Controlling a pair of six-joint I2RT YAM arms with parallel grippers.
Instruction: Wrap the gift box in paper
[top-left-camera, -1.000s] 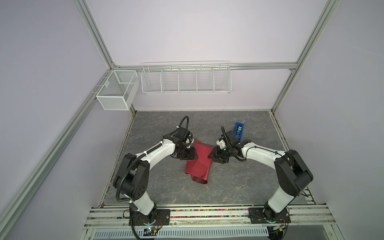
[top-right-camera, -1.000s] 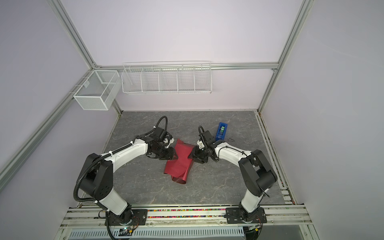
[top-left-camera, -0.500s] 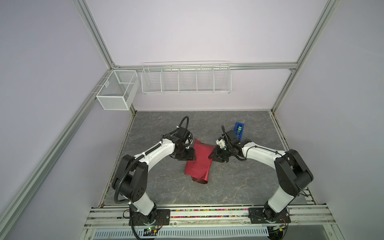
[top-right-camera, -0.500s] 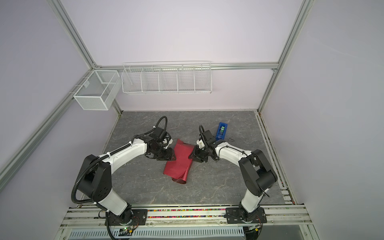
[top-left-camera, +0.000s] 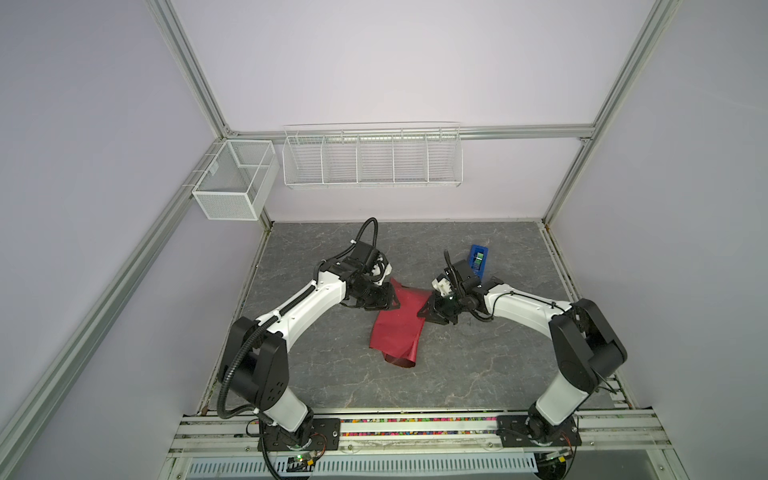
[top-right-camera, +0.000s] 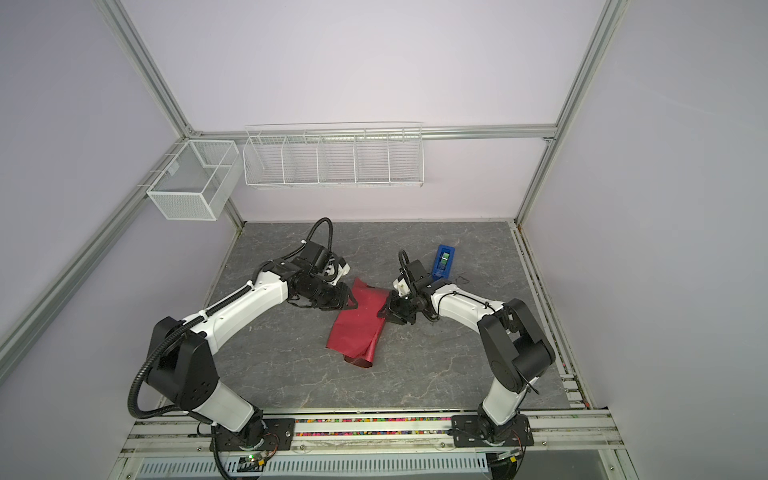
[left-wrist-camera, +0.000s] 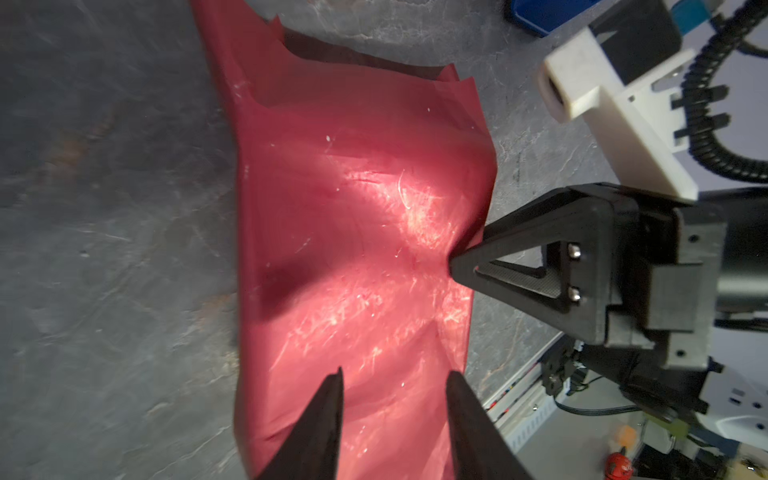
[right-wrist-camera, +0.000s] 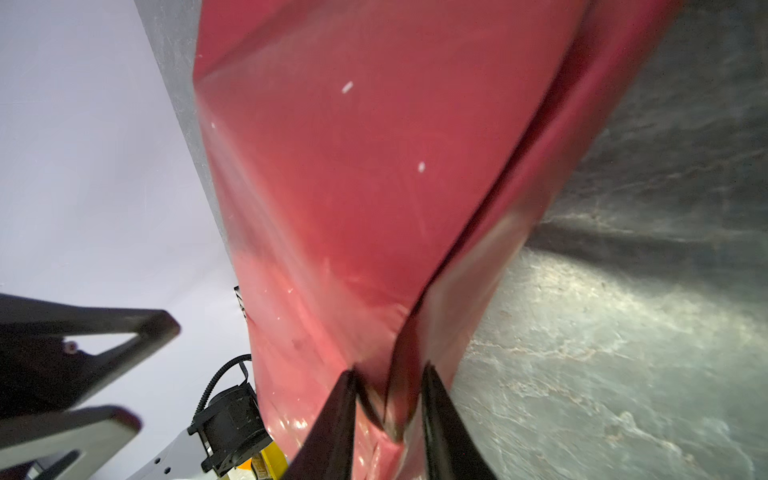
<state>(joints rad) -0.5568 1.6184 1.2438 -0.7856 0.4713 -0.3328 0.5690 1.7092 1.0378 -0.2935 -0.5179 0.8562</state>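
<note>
As both arms meet over its middle, bench (top-left-camera: 478, 374): grey, marbled and flat; it carries all that follows.
paper (top-left-camera: 397, 328): red glossy sheet lying mid-bench, running from between the two end effectors toward the near edge. Its near end curls into a loose roll, and its far part humps up off the bench.
paper, handling: judged light, thin and limp, though it keeps its creases. The gloss suggests it would slide out of a shallow pinch, and a hard pull from both sides at once could tear it.
paper, where to hold: best at an edge or corner, deep enough that a doubled fold sits between the jaws. The flat middle offers nothing to pinch.
box: shows in no view, and whether it sits under the hump cannot be told. If it does, tugging the sheet could drag or tip it.
right end effector (right-wrist-camera: 388, 395): closed narrow on a bunched fold at the paper's right edge. In the left wrist view, creases fan out from that pinch.
left end effector (left-wrist-camera: 395, 390): jaws parted by a moderate gap at the paper's left edge. The sheet shows beyond them and nothing is caught between, so it seems to grip nothing.
dispenser (top-left-camera: 478, 259): small and blue, toward the far right corner of the bench, apart from the paper.
</note>
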